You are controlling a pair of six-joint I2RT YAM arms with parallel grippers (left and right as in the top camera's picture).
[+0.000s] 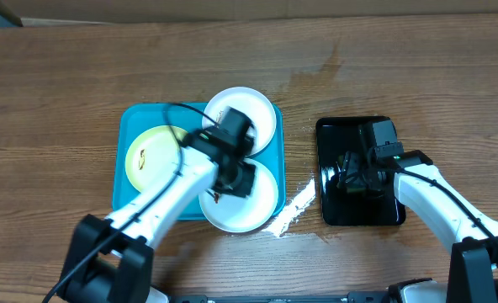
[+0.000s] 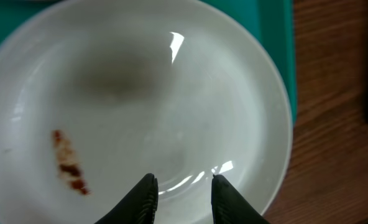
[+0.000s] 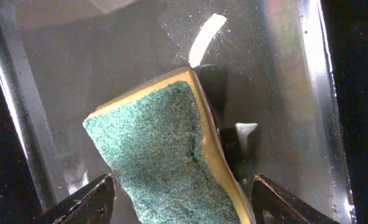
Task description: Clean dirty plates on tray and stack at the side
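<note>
A: On the turquoise tray (image 1: 134, 118), left of centre on the table (image 1: 64, 76), how do the plates lie?

B: There are three. The pale yellow-green plate (image 1: 148, 156) lies at the left end. The far white plate (image 1: 257, 114) fills the far right corner. The near white plate (image 1: 253, 210) takes the near right corner, with its rim out past the tray's near edge.

A: And the left arm (image 1: 161, 198)?

B: It reaches in from the near left and slants across the tray toward the far right. At the wrist it folds back, so the left gripper (image 1: 234, 178) points down over the near white plate. In the wrist view its fingers (image 2: 148, 200) stand a narrow gap apart. Nothing is between them, only plate showing through. A reddish-brown smear (image 2: 69, 163) lies on the plate to their left.

A: The right arm (image 1: 438, 198)?

B: It comes in from the near right and bends left over the black tray (image 1: 337, 135), which sits just right of the turquoise one. A white streak (image 1: 291, 210) marks the table between the two trays. The right gripper (image 1: 350, 175) hangs low over a sponge (image 3: 165, 149) that lies on the black tray with its green scouring face up. The jaws are wide apart, one on either side of the sponge. Whether the pads actually press on it, I cannot tell from this view.
</note>
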